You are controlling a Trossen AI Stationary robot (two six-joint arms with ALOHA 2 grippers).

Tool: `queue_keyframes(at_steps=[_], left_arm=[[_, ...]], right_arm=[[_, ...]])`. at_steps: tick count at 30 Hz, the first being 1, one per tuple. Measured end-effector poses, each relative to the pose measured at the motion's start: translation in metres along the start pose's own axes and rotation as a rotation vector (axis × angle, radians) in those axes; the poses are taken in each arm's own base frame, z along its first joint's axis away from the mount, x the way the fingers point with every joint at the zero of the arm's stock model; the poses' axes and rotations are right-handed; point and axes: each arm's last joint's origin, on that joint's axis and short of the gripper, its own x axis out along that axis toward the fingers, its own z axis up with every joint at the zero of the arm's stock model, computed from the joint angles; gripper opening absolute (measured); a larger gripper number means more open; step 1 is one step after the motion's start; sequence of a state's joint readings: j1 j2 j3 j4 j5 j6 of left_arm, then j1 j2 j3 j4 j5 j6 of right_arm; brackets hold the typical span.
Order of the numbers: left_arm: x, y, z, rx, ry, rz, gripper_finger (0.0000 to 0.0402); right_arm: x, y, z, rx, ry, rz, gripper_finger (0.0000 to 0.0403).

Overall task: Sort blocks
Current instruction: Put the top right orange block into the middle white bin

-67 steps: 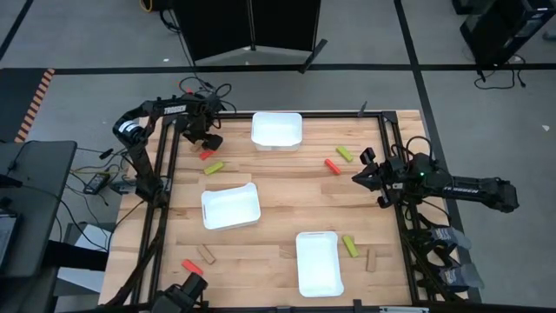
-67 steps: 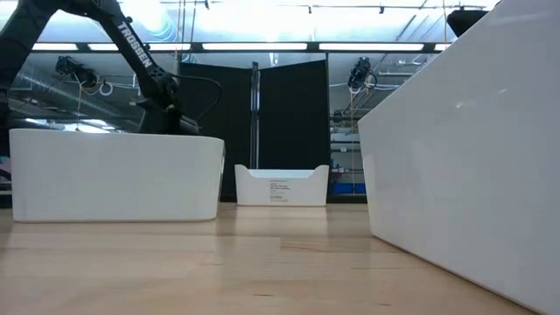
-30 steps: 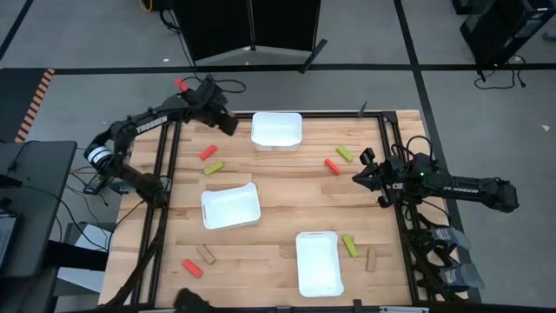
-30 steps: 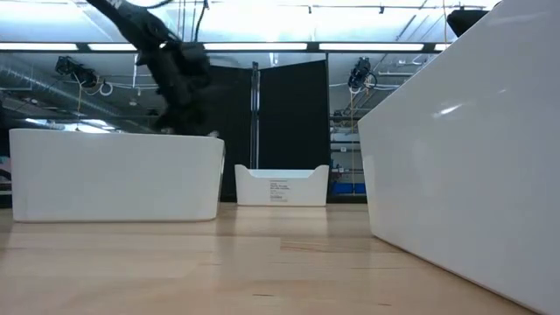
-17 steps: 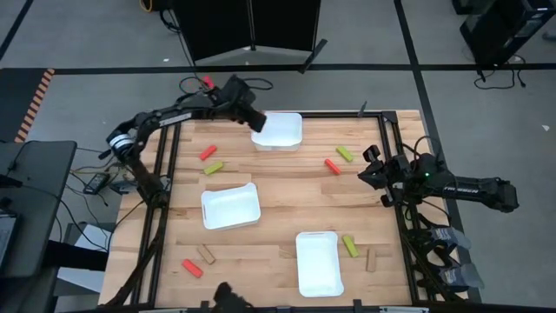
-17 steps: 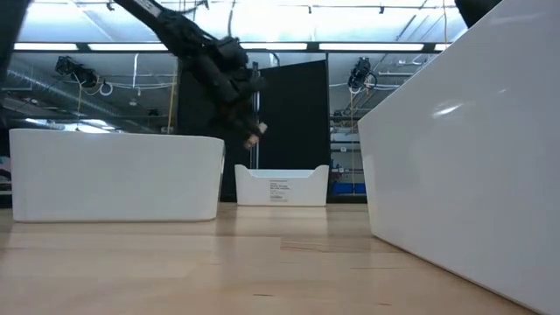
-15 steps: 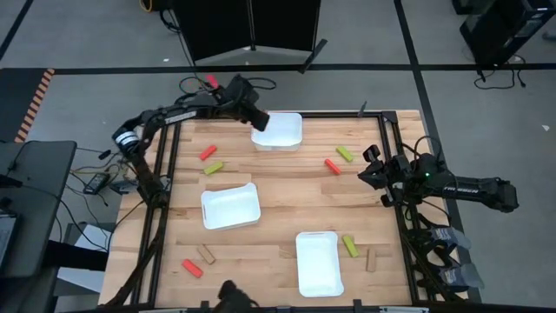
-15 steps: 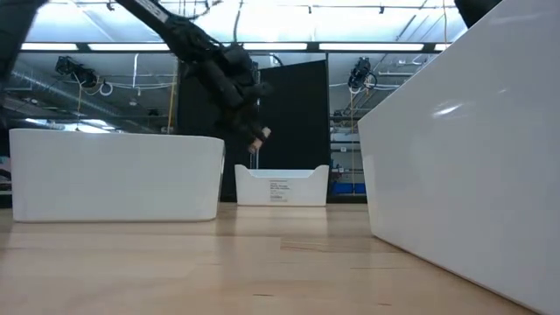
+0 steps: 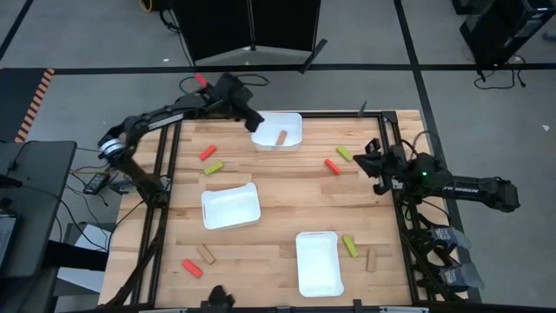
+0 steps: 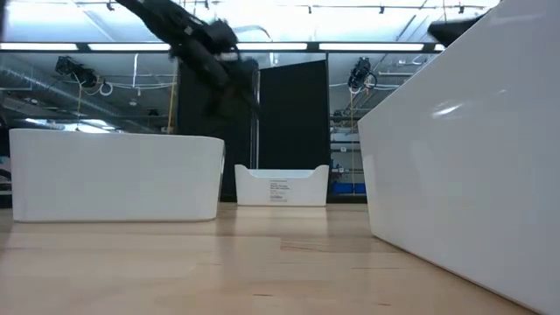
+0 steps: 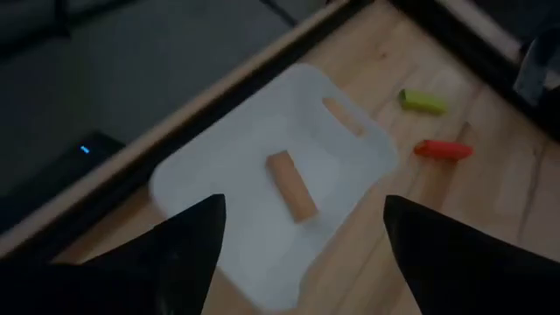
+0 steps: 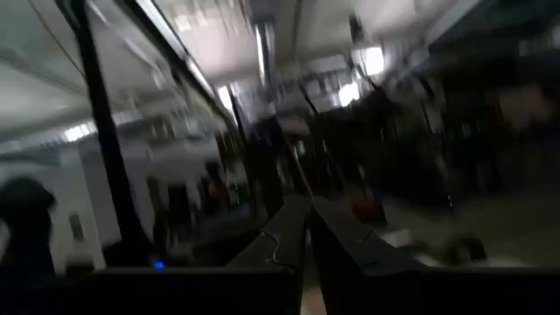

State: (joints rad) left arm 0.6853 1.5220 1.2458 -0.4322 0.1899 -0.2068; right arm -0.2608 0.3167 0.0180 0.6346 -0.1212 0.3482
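My left gripper [image 9: 253, 121] hangs open and empty over the left rim of the far white tray [image 9: 265, 122]; in the left wrist view [image 11: 302, 262] its two fingers stand wide apart above that tray [image 11: 219, 201]. A tan block [image 9: 281, 137] lies flat on the tray's floor, as the left wrist view [image 11: 291, 186] also shows. A red block [image 9: 208, 153] and a yellow-green block [image 9: 213, 167] lie on the table at the left. My right gripper [image 9: 372, 165] is shut and empty at the table's right edge, beside a red block [image 9: 332, 166] and a yellow-green block [image 9: 345, 154].
A second white tray [image 9: 230, 207] stands mid-left and a third [image 9: 318, 263] at the near edge. A yellow-green block [image 9: 349, 245] and a tan block [image 9: 371, 259] lie right of the third tray. A red block [image 9: 192, 268] and a tan block [image 9: 206, 254] lie near left. A black frame [image 9: 171, 174] borders the table.
My left gripper has carried a tan block from the table's far left corner toward the far tray and let it go. The block has fallen and now lies in the tray. The gripper has then risen and drawn back a little leftward. My right gripper has shifted slightly toward the far edge.
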Motion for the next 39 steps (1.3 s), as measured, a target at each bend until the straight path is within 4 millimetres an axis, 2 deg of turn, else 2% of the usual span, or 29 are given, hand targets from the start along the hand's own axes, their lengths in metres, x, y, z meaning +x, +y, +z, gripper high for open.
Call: queue_keyframes(at_steps=[3,7,10,14,18,23,27,32,39], left_arm=[[-0.037,-0.003,-0.015,0.005,-0.069,0.011,0.0309],[-0.078,-0.003,-0.045,-0.043,-0.137,0.049,0.0295],[-0.096,0.000,-0.072,-0.090,-0.157,0.071,0.0287],[-0.110,0.004,-0.104,-0.148,-0.158,0.097,0.0282],[-0.113,0.010,-0.127,-0.190,-0.143,0.137,0.0282],[-0.110,0.013,-0.141,-0.214,-0.139,0.138,0.0282],[-0.108,0.014,-0.143,-0.229,-0.128,0.135,0.0282],[-0.107,0.013,-0.143,-0.212,-0.121,0.120,0.0282],[-0.107,0.013,-0.143,-0.209,-0.121,0.120,0.0282]], right_arm=[[0.006,-0.005,-0.009,0.029,0.153,-0.137,0.0030],[0.016,-0.008,-0.014,-0.006,0.314,-0.326,0.0029],[0.027,-0.007,-0.011,-0.049,0.418,-0.418,0.0031],[0.042,-0.003,-0.008,-0.071,0.619,-0.535,0.0044],[0.054,-0.003,-0.016,-0.048,0.820,-0.636,0.0079],[0.061,-0.011,-0.039,-0.061,0.966,-0.738,0.0146],[0.064,-0.021,-0.053,-0.078,1.017,-0.802,0.0195],[0.066,-0.032,-0.060,-0.100,1.032,-0.862,0.0244],[0.065,-0.046,-0.074,-0.071,1.112,-0.902,0.0273]])
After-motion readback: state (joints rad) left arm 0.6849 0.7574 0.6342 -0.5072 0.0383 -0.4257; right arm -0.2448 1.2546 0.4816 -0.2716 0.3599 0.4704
